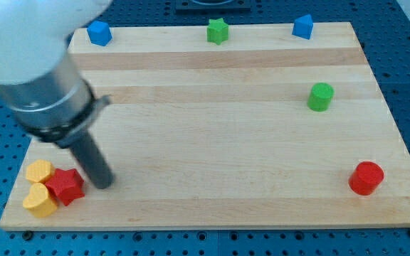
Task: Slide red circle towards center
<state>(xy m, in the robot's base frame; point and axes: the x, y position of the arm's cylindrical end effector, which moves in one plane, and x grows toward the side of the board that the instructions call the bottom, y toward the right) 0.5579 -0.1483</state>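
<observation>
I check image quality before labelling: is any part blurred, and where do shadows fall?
Camera view: the arm housing at the view's top left is large and soft; the blocks look sharp; lighting is even, with a faint shadow under the red circle and beside my tip.

My tip (103, 184) beside red star (65, 186), red circle (366, 178) far at view's right

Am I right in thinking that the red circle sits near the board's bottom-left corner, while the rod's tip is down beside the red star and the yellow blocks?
Not quite: the camera view shows the red circle near the board's bottom-right corner. The rest holds: my tip is at the view's bottom left, just right of the red star and the two yellow blocks.
</observation>
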